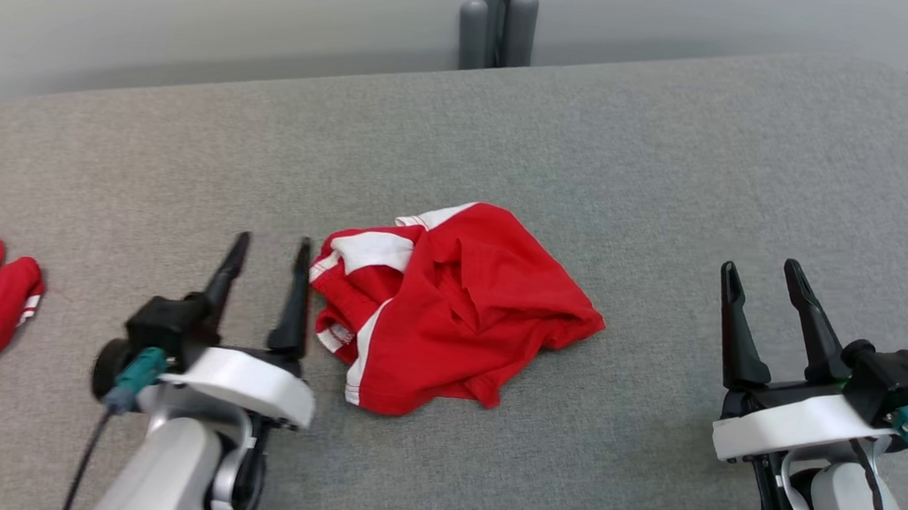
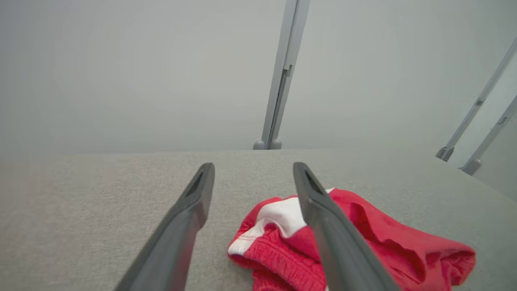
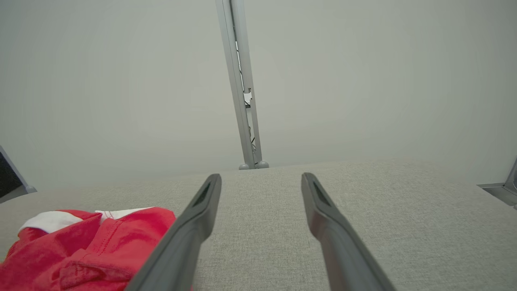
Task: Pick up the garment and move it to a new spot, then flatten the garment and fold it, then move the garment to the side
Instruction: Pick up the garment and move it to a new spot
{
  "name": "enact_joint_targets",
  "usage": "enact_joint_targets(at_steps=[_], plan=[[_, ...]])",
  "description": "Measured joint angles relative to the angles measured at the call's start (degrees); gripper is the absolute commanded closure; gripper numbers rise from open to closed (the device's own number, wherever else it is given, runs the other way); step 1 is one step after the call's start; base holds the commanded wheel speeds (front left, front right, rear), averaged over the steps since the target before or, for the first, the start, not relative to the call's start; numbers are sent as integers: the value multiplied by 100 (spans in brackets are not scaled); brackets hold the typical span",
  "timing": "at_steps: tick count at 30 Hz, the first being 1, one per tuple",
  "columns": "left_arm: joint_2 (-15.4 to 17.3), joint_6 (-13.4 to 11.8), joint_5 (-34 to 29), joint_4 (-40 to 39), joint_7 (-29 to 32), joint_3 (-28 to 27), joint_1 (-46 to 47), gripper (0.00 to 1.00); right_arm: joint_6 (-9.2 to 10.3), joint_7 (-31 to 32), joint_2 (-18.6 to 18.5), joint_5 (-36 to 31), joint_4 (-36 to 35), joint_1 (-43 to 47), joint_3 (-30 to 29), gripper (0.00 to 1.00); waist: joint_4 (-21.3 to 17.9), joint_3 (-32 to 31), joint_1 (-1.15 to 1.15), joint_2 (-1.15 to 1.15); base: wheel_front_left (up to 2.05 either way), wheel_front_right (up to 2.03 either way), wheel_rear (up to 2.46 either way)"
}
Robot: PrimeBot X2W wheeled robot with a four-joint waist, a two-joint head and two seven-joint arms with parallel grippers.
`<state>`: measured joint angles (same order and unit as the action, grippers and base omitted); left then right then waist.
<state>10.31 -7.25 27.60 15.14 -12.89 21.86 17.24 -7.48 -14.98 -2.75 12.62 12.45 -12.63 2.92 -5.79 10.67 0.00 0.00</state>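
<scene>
One crumpled red-and-white garment (image 1: 451, 309) between left gripper (image 1: 274, 239) and right gripper (image 1: 760, 265), jaws apart

A crumpled red garment (image 1: 451, 305) with white stripes lies bunched at centre frame, slightly left, on grey fabric.

No readable text, label, brand, number or sign in any view. Crumpled red fabric garment with white stripes (image 1: 451, 309): plain trim, no lettering legible. Grey fabric-covered tabletop (image 1: 660, 180): unmarked.
</scene>
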Motion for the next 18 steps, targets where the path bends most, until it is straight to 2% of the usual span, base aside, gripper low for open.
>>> enact_joint_targets(at_steps=[4,8,18], plan=[[213,-140,80,-22,-116,-404,-166,0,0,7,-1,-67,52,71,-3,0,137,-168,0,0,0,0,0],[411,-149,145,-42,-177,-722,-407,0,0,41,0,-134,49,169,-15,0,254,-319,0,0,0,0,0],[647,160,311,-130,-210,-1138,-874,0,0,229,-33,-207,-77,390,24,0,382,-595,0,0,0,0,0]])
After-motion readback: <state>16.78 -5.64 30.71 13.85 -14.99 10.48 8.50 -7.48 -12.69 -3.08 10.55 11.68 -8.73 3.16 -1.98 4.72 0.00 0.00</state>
